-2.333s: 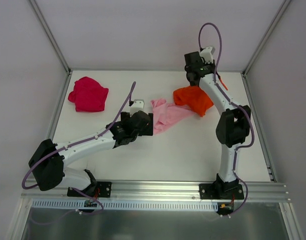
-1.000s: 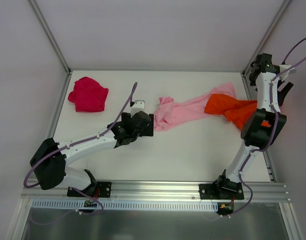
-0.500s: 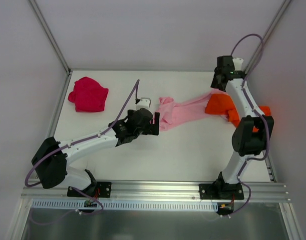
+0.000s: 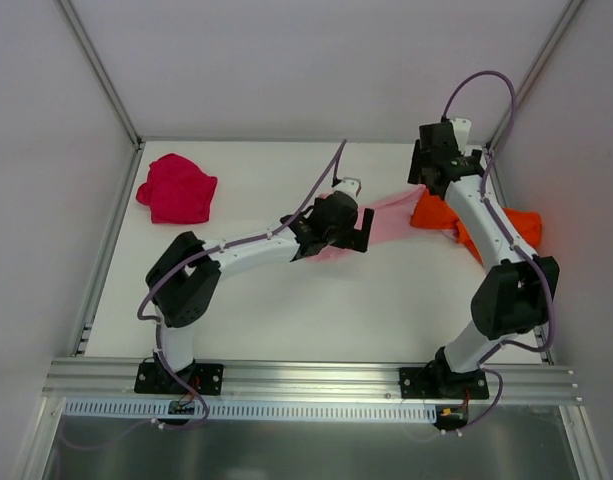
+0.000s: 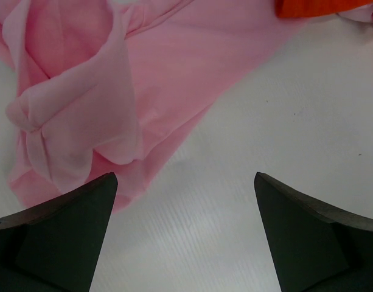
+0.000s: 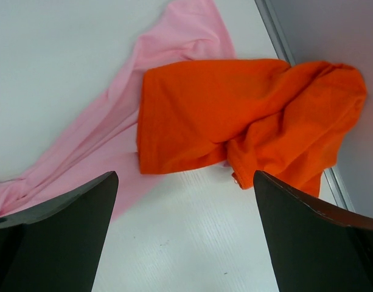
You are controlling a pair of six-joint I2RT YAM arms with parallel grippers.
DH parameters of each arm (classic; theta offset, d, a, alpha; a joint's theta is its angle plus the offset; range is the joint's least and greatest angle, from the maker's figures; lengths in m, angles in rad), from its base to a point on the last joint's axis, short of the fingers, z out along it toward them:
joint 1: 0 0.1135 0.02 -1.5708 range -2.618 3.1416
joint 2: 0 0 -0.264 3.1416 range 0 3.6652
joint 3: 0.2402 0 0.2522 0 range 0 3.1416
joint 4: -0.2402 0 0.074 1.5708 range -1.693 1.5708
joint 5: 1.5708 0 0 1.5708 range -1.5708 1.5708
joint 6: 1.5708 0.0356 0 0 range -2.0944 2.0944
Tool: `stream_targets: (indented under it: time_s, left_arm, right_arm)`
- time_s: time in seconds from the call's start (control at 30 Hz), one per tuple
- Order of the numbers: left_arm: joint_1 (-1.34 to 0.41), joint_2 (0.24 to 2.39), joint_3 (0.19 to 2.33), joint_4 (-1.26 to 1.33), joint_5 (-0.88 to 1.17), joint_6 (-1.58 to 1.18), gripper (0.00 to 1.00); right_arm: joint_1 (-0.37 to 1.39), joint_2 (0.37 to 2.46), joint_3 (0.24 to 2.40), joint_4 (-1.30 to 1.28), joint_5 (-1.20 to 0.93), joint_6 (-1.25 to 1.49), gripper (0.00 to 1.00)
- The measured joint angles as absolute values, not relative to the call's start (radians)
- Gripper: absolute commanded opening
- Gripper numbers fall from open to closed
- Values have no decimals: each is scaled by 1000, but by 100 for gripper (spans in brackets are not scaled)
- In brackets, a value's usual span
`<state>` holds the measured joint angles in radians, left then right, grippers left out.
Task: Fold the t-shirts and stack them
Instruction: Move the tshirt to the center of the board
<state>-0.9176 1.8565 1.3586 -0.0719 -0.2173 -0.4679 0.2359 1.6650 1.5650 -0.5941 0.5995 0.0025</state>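
I am watching the white table (image 4: 286, 300) carrying the pink t-shirt (image 5: 143, 73), lying bunched just ahead of the left gripper (image 5: 185, 176) jaws, the orange t-shirt (image 6: 235, 115) overlapping it ahead of the right gripper (image 6: 185, 173) jaws, and the red t-shirt (image 4: 178, 188), crumpled well left of both.

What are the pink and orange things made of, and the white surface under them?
The pink shirt looks like thin, soft, matte cloth, maybe a cotton knit: it bunches into loose, rounded folds. The orange shirt seems to be the same kind of cloth, creased and slumped. The table looks like a hard, smooth white board, perhaps plastic, with faint fine lines.
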Motion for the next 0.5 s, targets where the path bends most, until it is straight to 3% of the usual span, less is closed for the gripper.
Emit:
stream_targets:
  time_s: [0.2, 0.5]
  left_arm:
    - [-916, 1983, 1521, -99, -244, -435, 99]
    - [-898, 2088, 1596, -243, -373, -496, 99]
  right_arm:
    - [193, 1536, 1488, -579, 582, 18, 100]
    - [193, 1389, 1453, -543, 578, 18, 100]
